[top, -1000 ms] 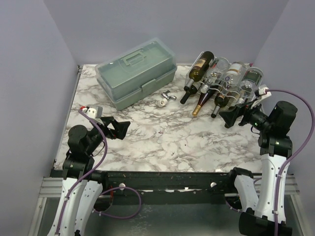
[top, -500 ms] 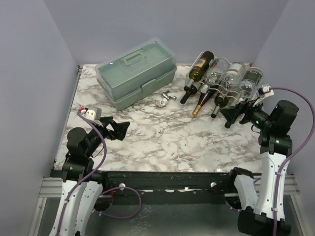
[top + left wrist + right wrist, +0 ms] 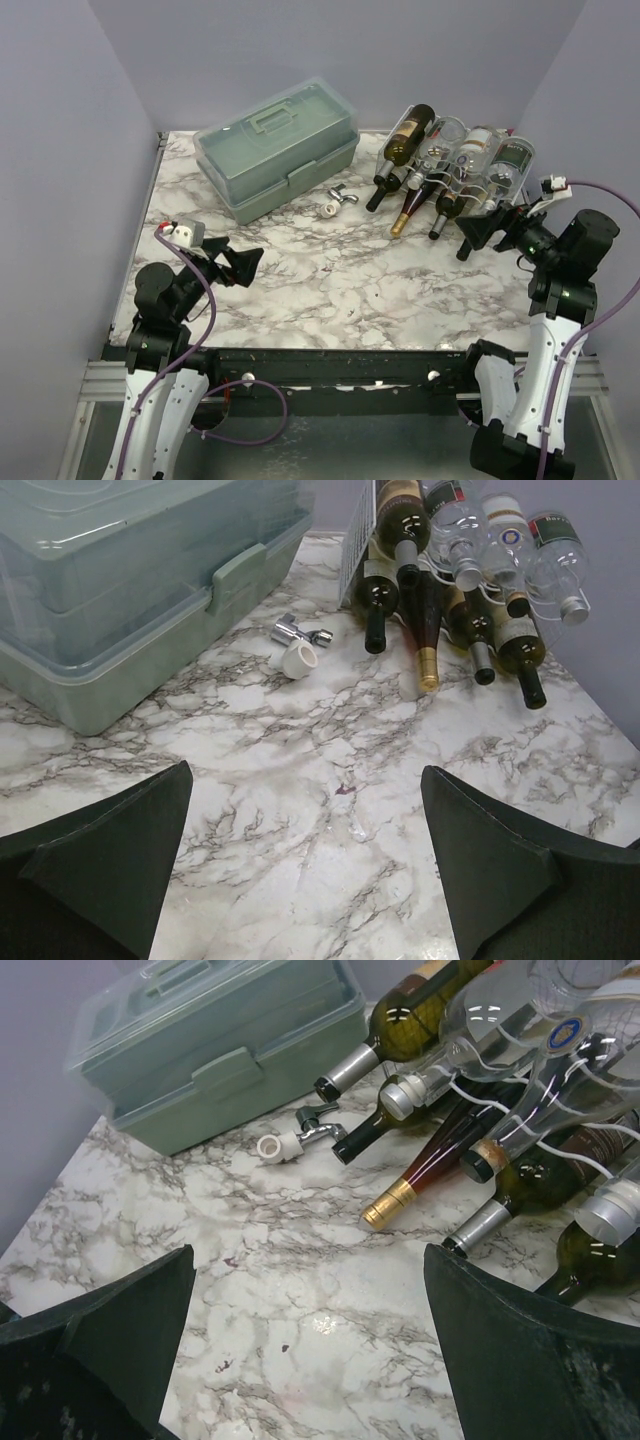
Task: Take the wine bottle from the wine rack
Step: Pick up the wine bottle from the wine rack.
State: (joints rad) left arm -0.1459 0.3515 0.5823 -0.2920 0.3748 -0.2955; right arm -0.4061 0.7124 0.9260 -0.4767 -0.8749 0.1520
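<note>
1. Firstly, far left: black two-fingered left end effector (image 3: 237, 264), spread wide and empty, high over the white-and-grey marbled table (image 3: 330, 285) and well apart from every bottle. Probably parked there to leave the job to the other arm.
2. Back left: pale green plastic toolbox (image 3: 277, 150), lid shut, handle flat on top, set at an angle. Apparently mere clutter, with no part in the task.
3. Just right of that: small white-and-chrome tap-like fitting (image 3: 335, 200), loose on the table between toolbox and bottle necks.
4. Back right: white thin-wire wine rack (image 3: 455, 165), carrying several glass wine bottles (image 3: 408, 140) on their sides in two tiers. Bodies cradled in the wavy wires, so no rolling. Necks pointing out toward the near left, so easiest to grip there. None off the rack yet.
5. Far right: black right end effector (image 3: 479, 232), likewise gaping and holding nothing, just beside the rack's near end and facing the lower necks. Judged to be lining up for a grasp.
</note>
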